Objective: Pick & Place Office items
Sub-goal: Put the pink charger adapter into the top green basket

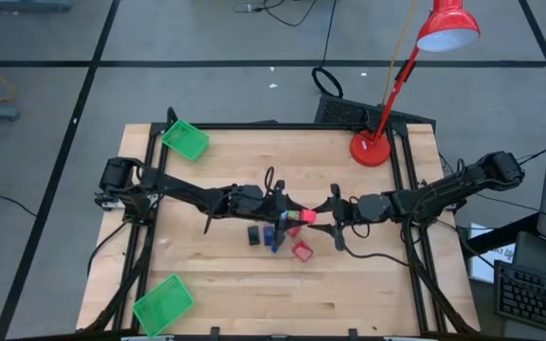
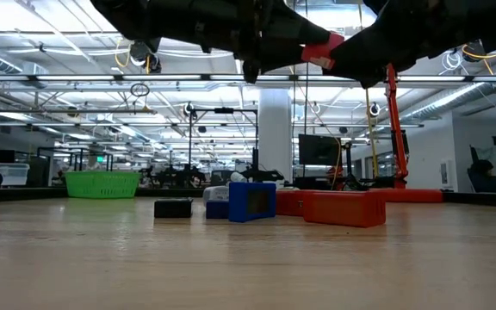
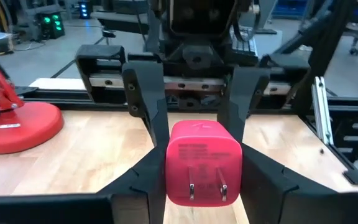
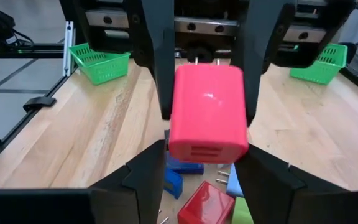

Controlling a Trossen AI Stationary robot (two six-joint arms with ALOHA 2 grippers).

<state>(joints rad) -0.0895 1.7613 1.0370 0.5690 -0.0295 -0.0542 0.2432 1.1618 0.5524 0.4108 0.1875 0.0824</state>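
Note:
A red plug charger (image 1: 295, 216) hangs in the air above the table's middle, between my two grippers, which meet there head-on. My left gripper (image 1: 281, 208) comes from the table's left and my right gripper (image 1: 328, 216) from its right. Both are shut on the charger. Its two metal prongs (image 3: 207, 186) point toward the left arm. Below it on the table lie a black rectangle (image 1: 254, 234), a blue block (image 1: 273, 237) and a red block (image 1: 301, 251). The right wrist view also shows a green bit (image 4: 241, 211) beside the red block (image 4: 207, 202). My left gripper (image 3: 204, 163) pinches the charger's prong end (image 3: 174, 177) between its two fingers, level, from the table's left. The charger is lifted clear of the table. My right gripper (image 4: 201, 152) pinches the opposite, flat end (image 4: 182, 146) between its fingertips, level, from the table's right.
Green trays sit at the far-left corner (image 1: 186, 139) and the near-left corner (image 1: 163, 303). A red desk lamp stands with its base (image 1: 370, 149) near the far-right edge. Black frame rails run along the table's sides. Bare wood lies toward the near edge.

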